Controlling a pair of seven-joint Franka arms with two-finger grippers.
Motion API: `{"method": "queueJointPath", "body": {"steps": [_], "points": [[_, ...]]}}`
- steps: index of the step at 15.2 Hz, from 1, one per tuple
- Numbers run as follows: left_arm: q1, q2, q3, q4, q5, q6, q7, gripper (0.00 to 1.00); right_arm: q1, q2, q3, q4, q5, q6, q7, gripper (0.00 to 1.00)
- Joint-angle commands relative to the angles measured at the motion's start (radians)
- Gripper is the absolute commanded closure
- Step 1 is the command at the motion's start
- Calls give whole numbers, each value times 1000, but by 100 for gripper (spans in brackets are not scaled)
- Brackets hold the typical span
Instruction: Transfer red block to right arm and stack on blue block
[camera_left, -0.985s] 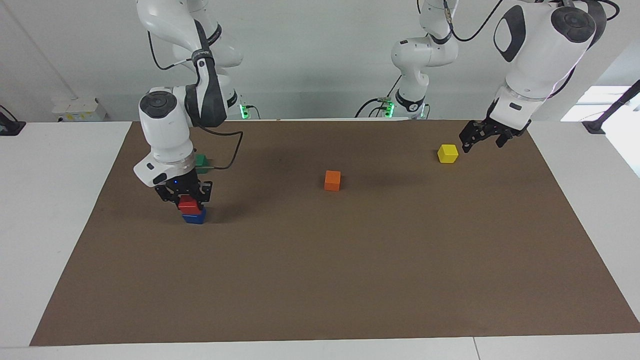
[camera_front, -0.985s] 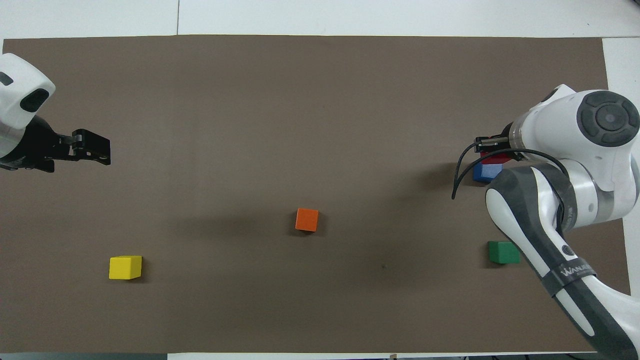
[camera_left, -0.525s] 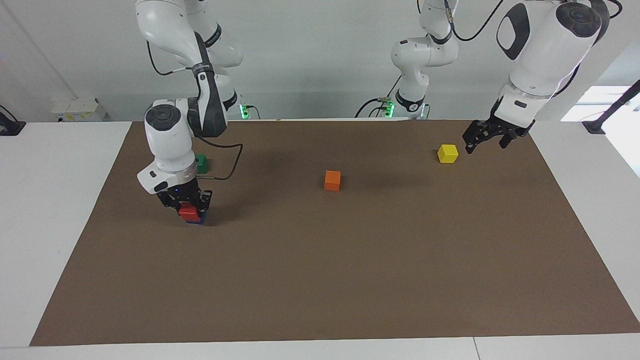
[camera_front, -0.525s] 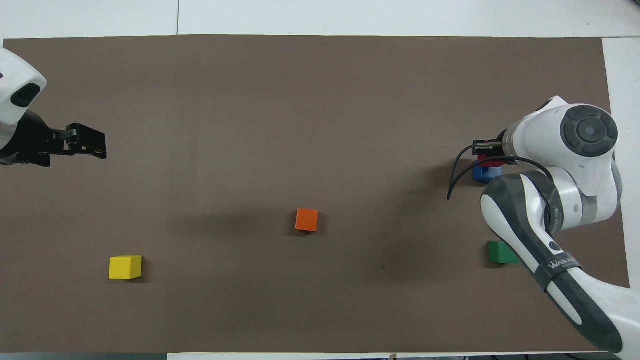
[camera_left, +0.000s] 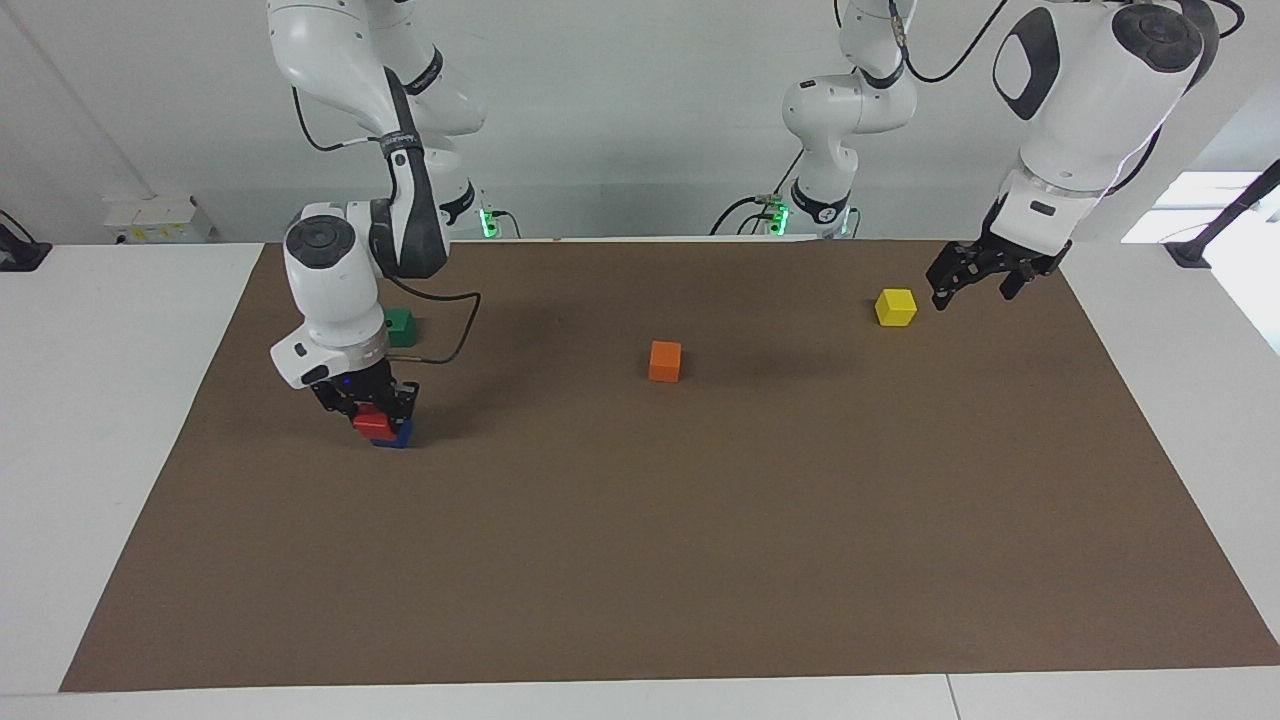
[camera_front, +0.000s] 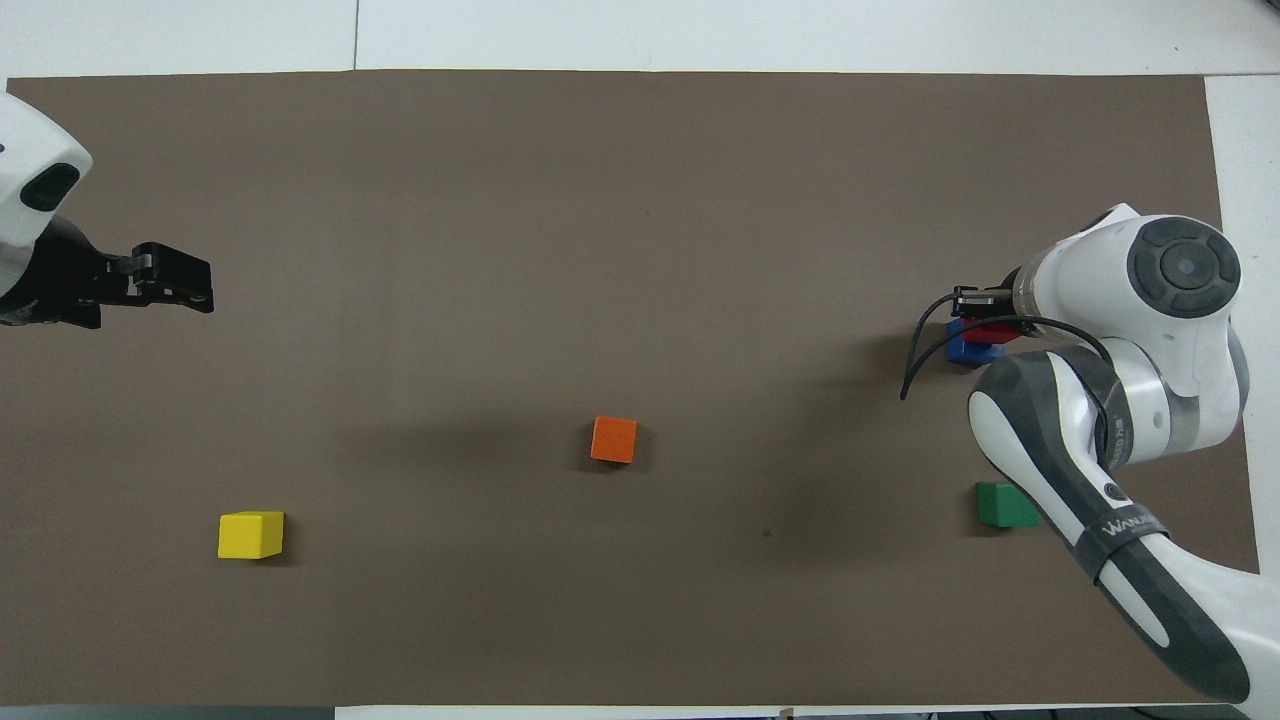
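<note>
The small green cube (camera_left: 400, 326) lay near the robots, at the right arm's end of the brown mat (camera_left: 640, 560). Farther out, the right gripper (camera_left: 366, 405) clasped the small bright red cube (camera_left: 374, 424), which sat on the small deep blue cube (camera_left: 396, 437). The left gripper (camera_left: 975, 272) waited with fingers apart, over the mat beside the small yellow cube (camera_left: 896, 307).

A brown mat (camera_left: 700, 520) covers most of the white table (camera_left: 90, 420). The orange cube (camera_left: 665, 361) sits near the mat's middle and serves as the landmark. The yellow cube (camera_left: 896, 307) lies nearer to the robots than the orange cube, well apart from it, toward the left arm's end of the table. The green cube (camera_left: 400, 326) also lies nearer to the robots than the orange cube, well apart, toward the right arm's end. All three cubes rest flat on the mat.
</note>
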Motion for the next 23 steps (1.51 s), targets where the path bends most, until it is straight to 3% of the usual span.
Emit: {"method": "queueJointPath", "body": {"steps": [1,3,4,5,6,11,13,17,20,23], "points": [[-23,-5,24,-10,-14,15,9,0,-25,-17,11,-50,-29,66,43,100],[-23,-5,25,-10,-14,14,9,0,-44,-20,12,-76,-29,102,41,100],[-23,-4,25,-3,-14,5,9,0,-45,-21,12,-80,-29,102,43,90],[-23,-4,25,2,-14,-2,9,0,-46,-23,12,-80,-28,99,41,35],[-23,-5,24,1,-14,-3,9,0,-46,-23,12,-79,-28,97,40,0],[-20,-17,16,-1,-16,-9,9,0,-46,-21,12,-65,-12,73,40,0],[-20,-17,12,-1,-23,-9,10,0,-45,-20,14,-19,-11,-11,38,0],[-20,-16,10,2,-80,-18,9,0,-29,-15,17,168,28,-251,3,0],[-21,-16,7,2,-77,-19,10,0,-23,-18,22,257,47,-357,-153,0],[-21,-16,4,5,-76,-20,9,0,-49,-50,19,300,176,-409,-271,0]]}}
